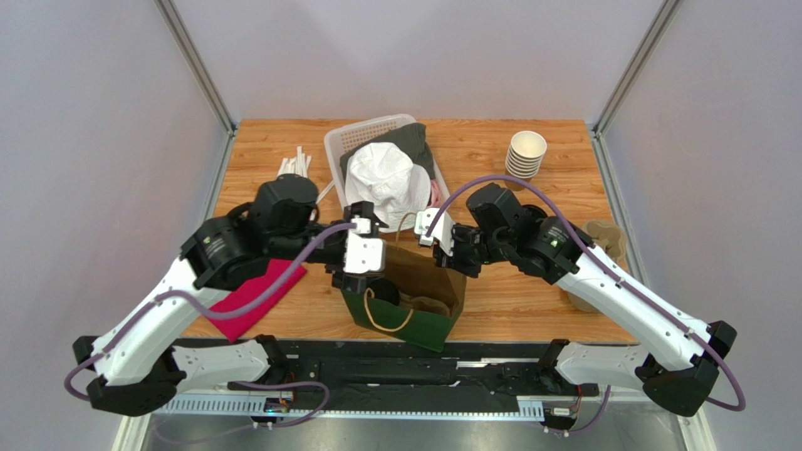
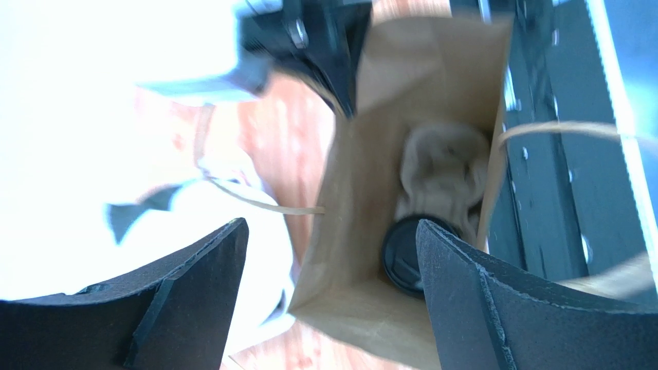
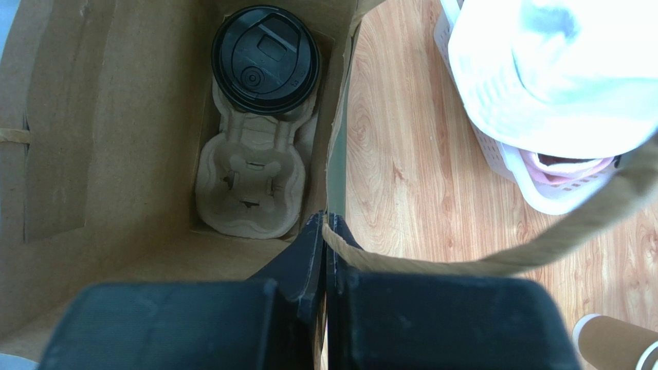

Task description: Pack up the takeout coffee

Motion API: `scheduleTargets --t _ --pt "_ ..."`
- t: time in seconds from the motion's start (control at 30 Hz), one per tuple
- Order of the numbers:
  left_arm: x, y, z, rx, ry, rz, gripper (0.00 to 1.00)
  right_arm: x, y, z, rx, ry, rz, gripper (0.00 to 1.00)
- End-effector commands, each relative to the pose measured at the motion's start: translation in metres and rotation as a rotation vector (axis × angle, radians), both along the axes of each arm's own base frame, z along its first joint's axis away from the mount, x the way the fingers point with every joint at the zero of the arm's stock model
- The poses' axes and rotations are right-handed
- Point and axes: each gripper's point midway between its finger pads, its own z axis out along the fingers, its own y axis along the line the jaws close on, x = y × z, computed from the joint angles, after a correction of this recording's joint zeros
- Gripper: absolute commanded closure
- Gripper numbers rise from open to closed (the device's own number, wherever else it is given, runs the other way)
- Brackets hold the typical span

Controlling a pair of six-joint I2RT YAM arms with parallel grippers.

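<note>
Paper bag (image 1: 414,315) standing at lower centre of the top view, green outside, kraft brown inside, mouth open upward. At its bottom lies a moulded pulp cup carrier (image 3: 249,181), flat on the floor of the bag. Seated in the carrier's far well, at top centre of the right wrist view: the takeout coffee (image 3: 265,60), upright, black lid on, close against the bag's wall. Same cup low in the left wrist view, its lid partly hidden behind a finger.

Right gripper (image 3: 325,225) pinched tight on the paper bag's rim, fingers pressed flat together with the thin wall between them, the rope handle (image 3: 502,258) trailing off to the right from just beside the tips. Left gripper (image 2: 332,225) spread wide over the bag's mouth, pointing down into it.

Upper centre of the top view: a white basket (image 1: 372,125) holding a white hat (image 1: 386,178) on top and a dark cloth (image 1: 409,141) behind it. Upper right, well apart from the bag, a stack of paper cups (image 1: 525,155), lidless, white inside. Left of the bag, under the left arm, a magenta cloth (image 1: 268,291) flat on the wood.
</note>
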Motion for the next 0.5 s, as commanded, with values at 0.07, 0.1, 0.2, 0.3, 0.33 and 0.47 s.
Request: scheduleTargets --t 0.07,0.1,0.2,0.3,0.33,0.47 --pt "0.011 0.007 0.066 -0.235 0.051 0.146 0.06 0.003 -0.004 0.007 0.029 -0.017 -0.011 1.0" --pt "0.024 0.011 0.069 -0.252 0.087 0.214 0.01 0.004 -0.005 0.007 0.027 -0.019 -0.016 1.0" --pt "0.081 0.044 0.072 -0.339 0.279 0.528 0.01 0.007 -0.007 0.008 0.025 -0.021 -0.035 1.0" --pt "0.138 0.086 0.047 -0.359 0.449 0.819 0.01 0.013 -0.011 0.009 0.023 -0.022 -0.065 1.0" --pt "0.154 0.102 0.036 -0.349 0.477 0.914 0.01 0.015 -0.012 0.008 0.02 -0.02 -0.075 1.0" --pt "0.209 0.154 -0.032 -0.257 0.679 1.298 0.08 0.024 -0.015 0.01 0.017 -0.016 -0.118 1.0"
